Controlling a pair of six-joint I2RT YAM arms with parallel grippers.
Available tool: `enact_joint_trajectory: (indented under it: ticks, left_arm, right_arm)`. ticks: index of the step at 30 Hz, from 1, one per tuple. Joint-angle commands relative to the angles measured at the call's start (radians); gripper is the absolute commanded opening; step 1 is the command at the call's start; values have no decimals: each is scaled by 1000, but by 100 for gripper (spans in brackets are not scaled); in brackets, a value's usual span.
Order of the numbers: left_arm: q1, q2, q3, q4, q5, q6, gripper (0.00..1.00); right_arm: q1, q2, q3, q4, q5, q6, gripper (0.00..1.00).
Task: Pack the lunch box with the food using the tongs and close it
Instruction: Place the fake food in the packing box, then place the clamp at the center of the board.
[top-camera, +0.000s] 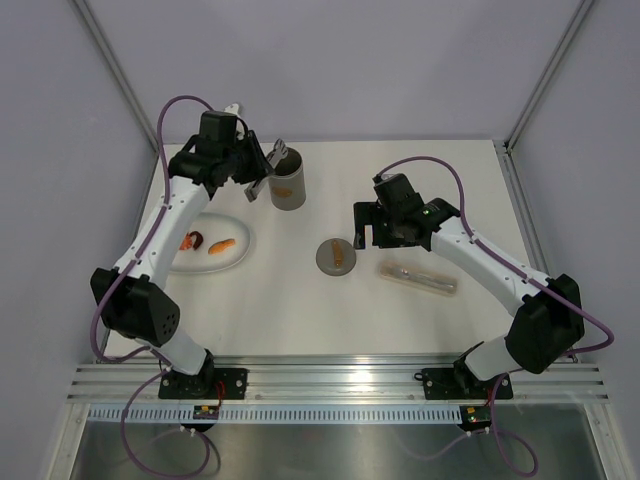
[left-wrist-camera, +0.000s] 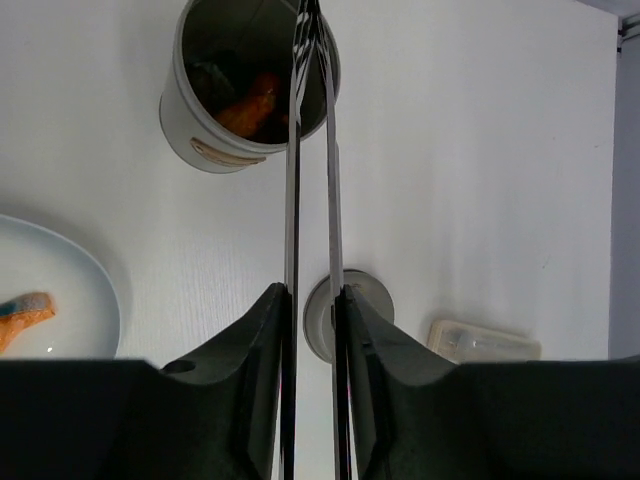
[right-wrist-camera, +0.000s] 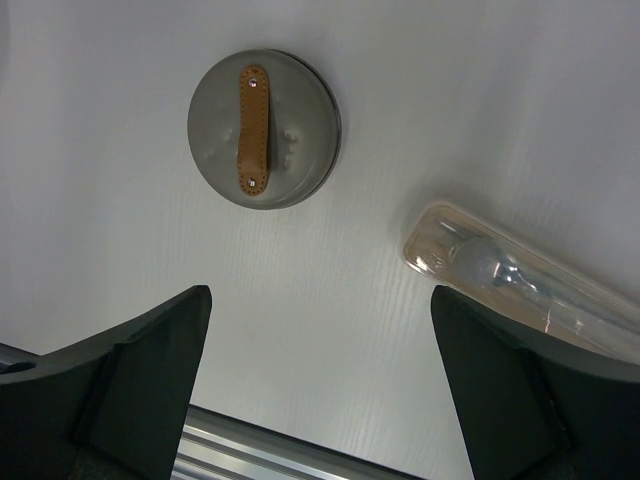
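Tongs (left-wrist-camera: 292, 200) sat clamped in left pincer (left-wrist-camera: 314, 292), tips at lunch box (left-wrist-camera: 195, 140) rim ahead. Right pincer (right-wrist-camera: 320, 330) gaped wide, lid (right-wrist-camera: 300, 130) just ahead.

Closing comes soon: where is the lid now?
In the top view the lid lies flat on the table near its centre, between the white plate and the wrapped packet.

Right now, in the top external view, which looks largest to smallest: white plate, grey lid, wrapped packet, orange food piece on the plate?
1. white plate
2. wrapped packet and grey lid: about alike, I do not rank them
3. orange food piece
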Motion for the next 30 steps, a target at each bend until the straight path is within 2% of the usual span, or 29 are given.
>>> enact_joint_trajectory:
  ticks: [1, 5, 8, 13, 17, 23, 30]
  left_arm:
    - [-42, -118, 17, 66, -14, 73, 26]
    - [-71, -201, -69, 67, -14, 122, 10]
    - [-74, -273, -158, 49, -29, 119, 5]
    - [-93, -403, -362, 43, -42, 94, 4]
    - [-113, -486, -561, 100, -31, 44, 4]
    - [-154, -492, -673, 162, -52, 16, 3]
    - [-243, -426, -722, 193, -273, 41, 3]
  right_arm:
    - [11, -27, 3, -4, 56, 3, 100]
    - [9, -22, 17, -14, 102, -13, 99]
    - [9, -21, 18, -14, 110, -16, 99]
    - [9, -18, 17, -13, 153, -26, 99]
    - [8, -7, 34, -19, 190, -43, 100]
    - [8, -13, 31, -16, 185, -41, 100]
    - [9, -41, 11, -22, 198, -38, 100]
